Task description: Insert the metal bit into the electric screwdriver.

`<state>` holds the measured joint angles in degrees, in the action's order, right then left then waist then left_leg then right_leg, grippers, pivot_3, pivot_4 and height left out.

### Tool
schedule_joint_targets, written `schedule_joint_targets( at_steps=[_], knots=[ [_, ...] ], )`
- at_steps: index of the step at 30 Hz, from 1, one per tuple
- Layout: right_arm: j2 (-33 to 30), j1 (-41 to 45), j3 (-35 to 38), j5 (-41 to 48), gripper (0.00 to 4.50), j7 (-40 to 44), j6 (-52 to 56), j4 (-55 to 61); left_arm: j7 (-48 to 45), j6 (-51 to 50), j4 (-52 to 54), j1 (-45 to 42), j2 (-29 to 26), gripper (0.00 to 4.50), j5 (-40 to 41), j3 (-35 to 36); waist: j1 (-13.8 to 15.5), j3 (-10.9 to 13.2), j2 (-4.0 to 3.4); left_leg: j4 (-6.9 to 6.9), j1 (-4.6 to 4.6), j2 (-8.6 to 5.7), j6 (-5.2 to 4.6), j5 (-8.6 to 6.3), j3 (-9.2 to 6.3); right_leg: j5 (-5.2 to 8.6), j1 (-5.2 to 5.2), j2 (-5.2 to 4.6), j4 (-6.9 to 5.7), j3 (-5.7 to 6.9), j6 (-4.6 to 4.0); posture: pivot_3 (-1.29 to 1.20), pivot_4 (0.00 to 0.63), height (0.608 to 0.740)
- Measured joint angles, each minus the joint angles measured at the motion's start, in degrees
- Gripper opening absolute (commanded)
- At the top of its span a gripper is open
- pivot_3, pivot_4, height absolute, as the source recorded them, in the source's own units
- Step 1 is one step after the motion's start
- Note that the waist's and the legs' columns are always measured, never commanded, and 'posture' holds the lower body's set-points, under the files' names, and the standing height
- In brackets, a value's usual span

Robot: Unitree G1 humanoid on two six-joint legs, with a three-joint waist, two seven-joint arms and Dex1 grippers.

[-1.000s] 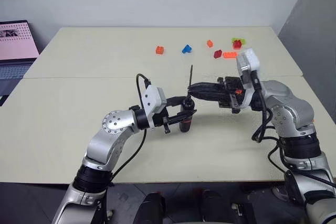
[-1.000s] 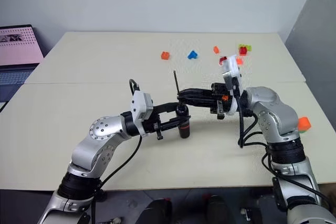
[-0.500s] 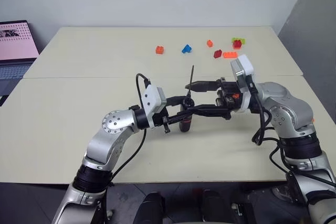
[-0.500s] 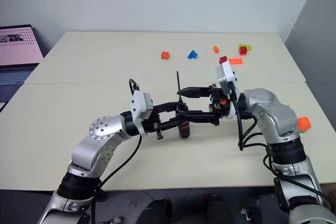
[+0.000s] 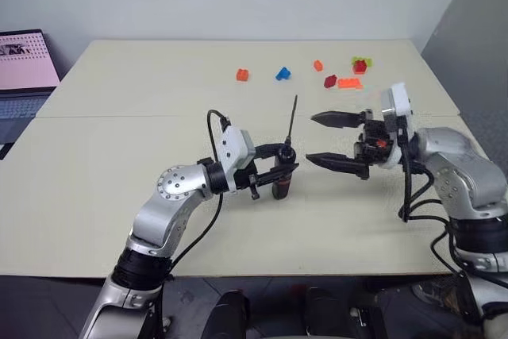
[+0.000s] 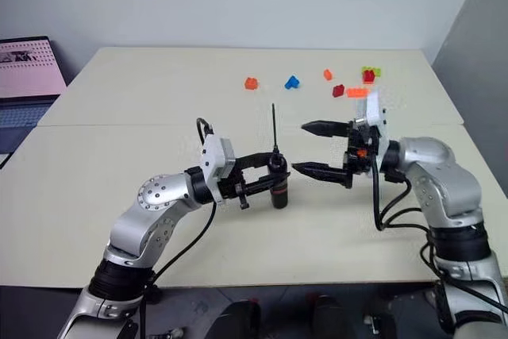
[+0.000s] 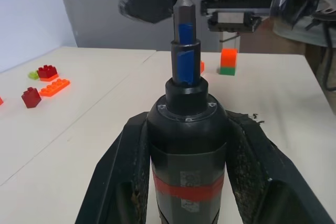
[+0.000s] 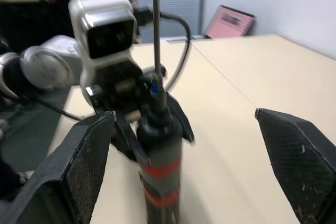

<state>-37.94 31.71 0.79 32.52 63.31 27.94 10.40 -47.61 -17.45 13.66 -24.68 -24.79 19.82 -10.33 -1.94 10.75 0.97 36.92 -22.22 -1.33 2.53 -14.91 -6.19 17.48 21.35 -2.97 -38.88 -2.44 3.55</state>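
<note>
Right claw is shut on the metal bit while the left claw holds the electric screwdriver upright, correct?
Not quite. The right claw is open and apart from the metal bit, which stands seated in the electric screwdriver; the left eye view shows this. The left claw does hold the screwdriver upright.

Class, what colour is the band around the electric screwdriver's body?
Red, clearest in the left wrist view on the electric screwdriver.

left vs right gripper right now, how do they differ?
The left gripper is shut on the slim black electric screwdriver with its red band, holding it upright above the beige table; the right gripper is open and holds nothing. The left is at the tool; the right is apart from the thin dark metal bit sticking up from it. Both point level, towards each other.
</note>
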Motion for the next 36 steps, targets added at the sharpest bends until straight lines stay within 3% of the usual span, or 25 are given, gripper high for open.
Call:
schedule_joint_targets(
  at_steps=[4, 7, 12, 16, 25, 27, 36],
  knots=[
    [-4.20, -1.64, 1.29, -1.11, 4.50, -1.60, 0.71, 2.60, 1.53, -1.39, -0.26, -5.78, -4.81, 1.64, -6.97, -1.64, 0.03, 0.06, 0.04, 0.01, -0.20, -0.04, 0.01, 0.00, -0.03, 0.00, 0.15, 0.16, 0.01, 0.07, 0.00, 0.00, 0.150, 0.740],
    [-9.97, -2.74, 3.49, -2.28, 4.50, -1.58, 1.76, 3.19, 0.06, -0.95, -3.33, -12.66, -11.49, 1.64, -14.46, -3.77, 0.18, 0.13, 0.04, 0.05, -0.50, -0.06, 0.01, 0.01, -0.03, 0.00, 0.39, 0.09, 0.00, 0.05, -0.01, 0.00, 0.150, 0.740],
    [-20.71, -3.88, 5.74, -4.27, 4.50, 1.38, 2.73, 4.60, -5.10, 5.55, -13.31, -19.54, -17.56, 1.64, -27.48, -12.40, 0.32, 0.17, -0.02, 0.02, -0.75, -0.10, 0.00, 0.01, 0.08, 0.00, 0.54, -0.09, 0.24, 0.04, -0.02, 0.00, 0.150, 0.740],
    [-24.99, -5.43, 6.55, -3.20, 4.50, 4.62, 2.84, 12.06, -7.25, 13.30, -23.48, -23.46, -13.43, 1.64, -34.28, -19.37, 0.45, 0.17, -0.01, 0.02, -0.87, -0.14, 0.00, 0.00, 0.12, 0.01, 0.53, -0.10, 0.39, 0.09, -0.02, 0.00, 0.150, 0.740],
    [-25.03, -5.35, 2.96, -3.17, 4.50, 4.22, 3.95, 16.25, -9.19, 19.16, -36.80, -26.70, -5.14, 1.64, -40.31, -21.75, 0.29, 0.18, 0.01, 0.08, -0.76, -0.11, -0.02, 0.02, 0.14, 0.01, 0.45, -0.09, 0.24, 0.10, 0.00, 0.00, 0.150, 0.740],
    [-24.96, -5.25, 2.69, -3.19, 4.50, 4.19, 3.93, 16.24, -9.47, 19.22, -37.13, -26.79, -4.73, 2.34, -40.44, -21.51, 0.31, 0.17, -0.01, 0.08, -0.74, -0.12, -0.02, 0.02, 0.13, 0.01, 0.43, -0.10, 0.24, 0.10, 0.00, 0.00, 0.150, 0.740],
    [-24.86, -2.99, 1.22, -4.90, 4.50, 4.23, 3.53, 13.90, -12.84, 15.26, -33.09, -24.00, -3.55, 4.15, -37.94, -17.53, 0.35, 0.16, 0.01, 0.13, -0.71, -0.11, -0.03, 0.02, 0.07, 0.01, 0.40, -0.11, 0.16, 0.12, 0.00, 0.00, 0.150, 0.740]
  ],
)
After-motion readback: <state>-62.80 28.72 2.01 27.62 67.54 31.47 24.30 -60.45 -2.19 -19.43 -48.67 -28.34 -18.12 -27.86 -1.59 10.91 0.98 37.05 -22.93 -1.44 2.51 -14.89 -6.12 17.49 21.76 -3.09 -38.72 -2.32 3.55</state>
